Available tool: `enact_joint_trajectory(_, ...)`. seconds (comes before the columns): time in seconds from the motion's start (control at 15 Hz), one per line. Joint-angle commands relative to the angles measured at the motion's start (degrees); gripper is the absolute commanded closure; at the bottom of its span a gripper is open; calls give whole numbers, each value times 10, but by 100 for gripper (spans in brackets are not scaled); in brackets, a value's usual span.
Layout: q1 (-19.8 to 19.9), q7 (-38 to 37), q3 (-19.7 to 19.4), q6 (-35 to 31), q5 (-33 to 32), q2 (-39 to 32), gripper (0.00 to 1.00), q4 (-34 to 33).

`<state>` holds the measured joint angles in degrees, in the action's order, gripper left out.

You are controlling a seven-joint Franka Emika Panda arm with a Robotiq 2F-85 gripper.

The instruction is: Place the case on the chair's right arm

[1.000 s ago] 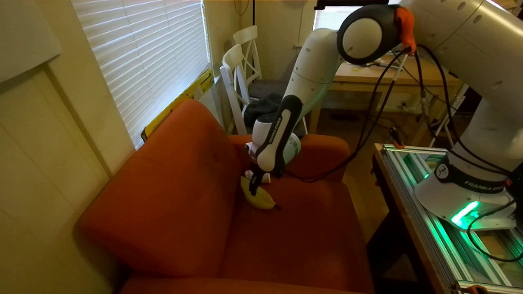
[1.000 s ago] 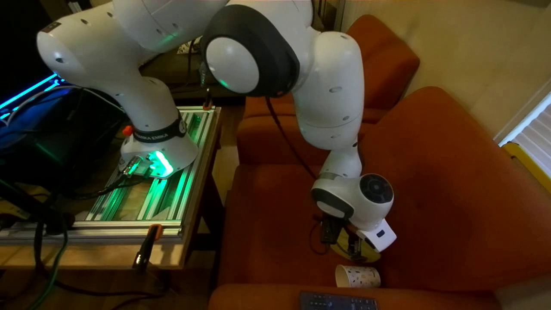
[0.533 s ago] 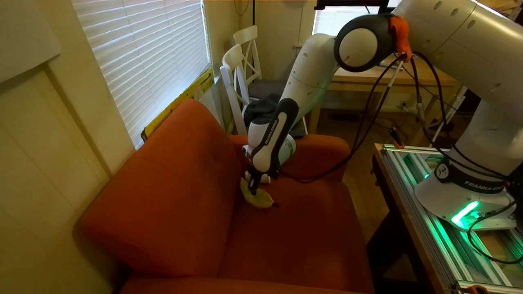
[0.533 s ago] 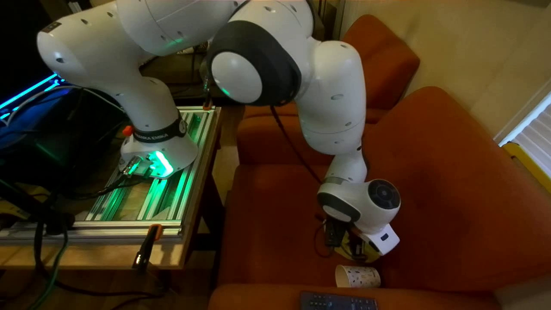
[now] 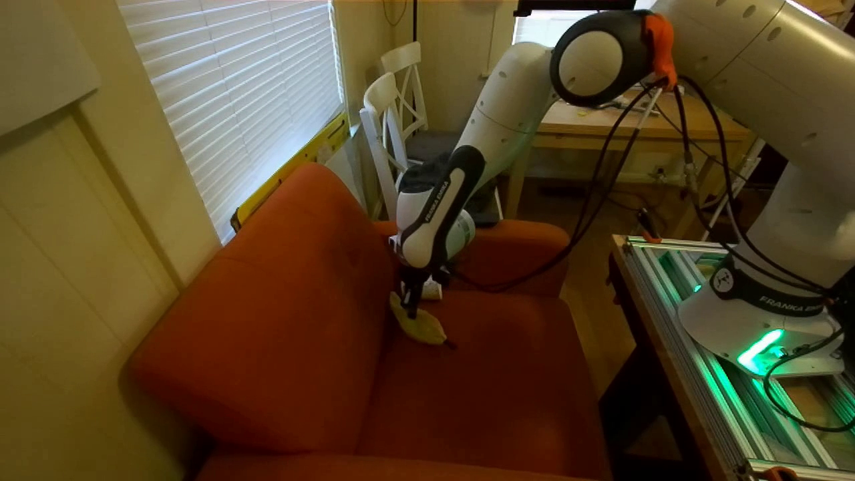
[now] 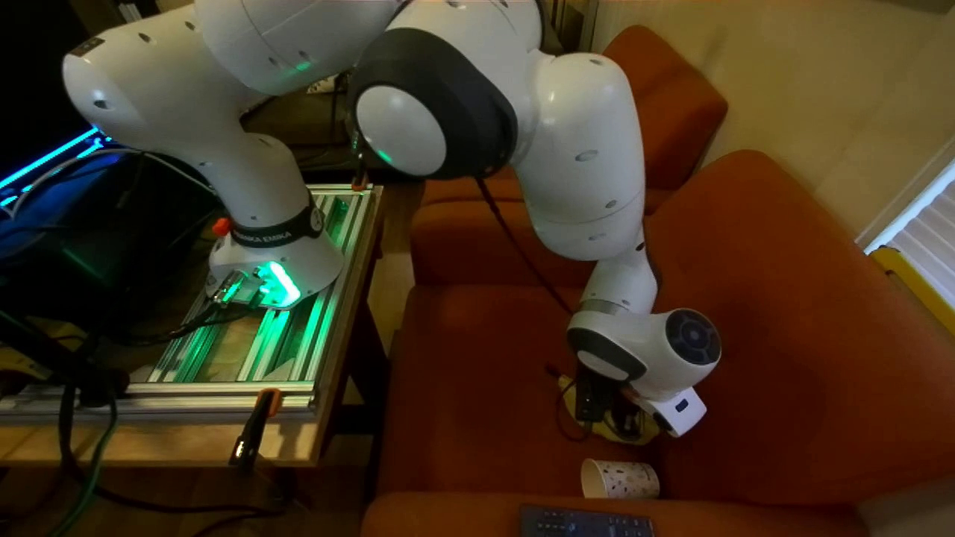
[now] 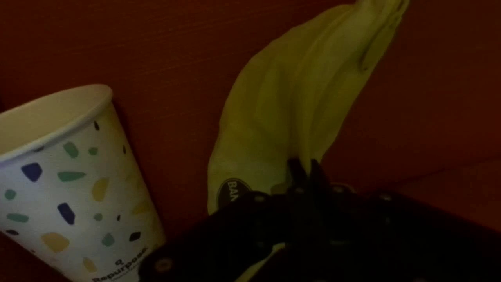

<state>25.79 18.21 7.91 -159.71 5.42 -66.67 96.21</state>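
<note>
The yellow banana-shaped case (image 7: 270,102) fills the middle of the wrist view, its cloth creased. A fold of it is pinched between the fingertips of my gripper (image 7: 303,166), which is shut on it. In an exterior view the case (image 5: 424,329) sits on the seat near the backrest, with my gripper (image 5: 411,311) coming down on it from above. It still touches the seat. The rust-orange chair (image 5: 300,321) has a thick padded arm on either side, a farther arm (image 5: 528,250) and a nearer arm (image 5: 374,467); which is the right one is unclear.
A speckled paper cup (image 7: 78,188) lies on its side close to the case. A dark remote (image 6: 586,522) rests on the padded arm beside the cup. White slatted chairs (image 5: 384,100) stand behind, and the wooden robot table (image 5: 668,361) faces the seat.
My gripper has moved slightly toward the backrest and is now shut on the case. The case lies about where it was. Cup and remote stay in place.
</note>
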Motion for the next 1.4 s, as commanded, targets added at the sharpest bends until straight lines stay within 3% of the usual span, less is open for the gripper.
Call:
enact_joint_trajectory(0.0,27,27,25,63,4,52,98,30)
enact_joint_trajectory(0.6,4,38,10,182,15,160,98,82)
enact_joint_trajectory(1.33,-19,32,-49,200,15,302,98,161)
